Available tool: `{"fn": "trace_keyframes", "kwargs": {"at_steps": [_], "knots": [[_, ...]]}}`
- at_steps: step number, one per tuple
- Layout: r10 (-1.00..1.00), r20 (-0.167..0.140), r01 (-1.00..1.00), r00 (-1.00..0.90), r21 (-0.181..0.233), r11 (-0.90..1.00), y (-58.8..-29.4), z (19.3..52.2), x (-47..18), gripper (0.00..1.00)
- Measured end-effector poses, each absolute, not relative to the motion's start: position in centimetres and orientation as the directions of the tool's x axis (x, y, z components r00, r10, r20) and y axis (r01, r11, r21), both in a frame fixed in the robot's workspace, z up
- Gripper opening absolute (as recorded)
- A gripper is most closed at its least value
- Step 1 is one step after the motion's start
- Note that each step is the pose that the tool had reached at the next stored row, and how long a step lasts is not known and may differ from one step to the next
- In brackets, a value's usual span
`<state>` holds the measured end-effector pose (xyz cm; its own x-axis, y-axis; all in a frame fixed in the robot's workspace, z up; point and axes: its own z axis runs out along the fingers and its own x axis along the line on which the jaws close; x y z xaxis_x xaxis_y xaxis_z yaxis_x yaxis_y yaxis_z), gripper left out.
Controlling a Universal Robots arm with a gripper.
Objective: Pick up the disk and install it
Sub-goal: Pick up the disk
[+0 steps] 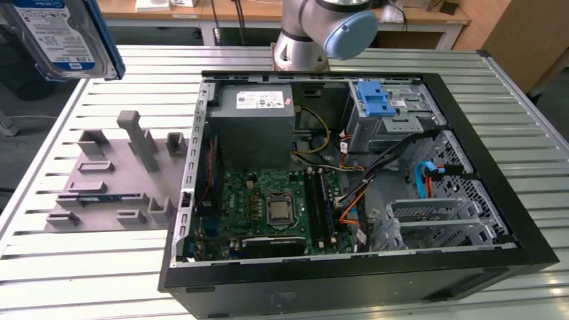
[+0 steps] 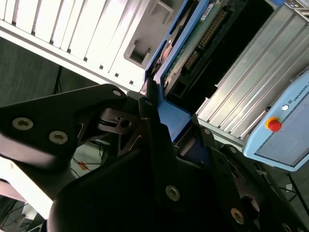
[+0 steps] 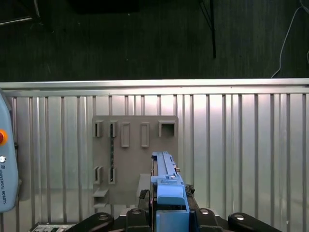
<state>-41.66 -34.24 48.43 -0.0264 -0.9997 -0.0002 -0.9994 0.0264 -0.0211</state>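
The disk, a flat rectangular silver hard drive with a white-and-blue label and a blue plastic carrier frame, is held aloft, clenched by the black two-fingered gripper. Its fingers are pressed against the blue frame in both wrist views, so the disk is judged to be picked up and not yet installed. In the exterior view the disk is seen at about 10 o'clock from the middle of the open black computer case, well apart from it and above the ribbed metal table. Its long axis is carried straight out from the fingertips, and in the exterior view it is laid close to 12-to-6, leaning slightly toward 11-to-5. The light-blue ridged plastic latch on the drive cage is found at about 1 o'clock within the case, between 3 and 4 o'clock from the disk. One disk, one gripper, one grey robot arm, one case and one grey slotted fixture plate are counted.
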Motion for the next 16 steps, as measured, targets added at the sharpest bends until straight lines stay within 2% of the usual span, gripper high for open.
{"fn": "trace_keyframes", "kwargs": {"at_steps": [9,16], "knots": [[-1.000,0.000,-0.999,-0.026,-0.021,0.026,-36.9,48.4,-41.7,0.36],[-1.000,0.000,-0.999,-0.026,-0.021,0.026,-37.4,48.4,-41.1,0.36]]}}
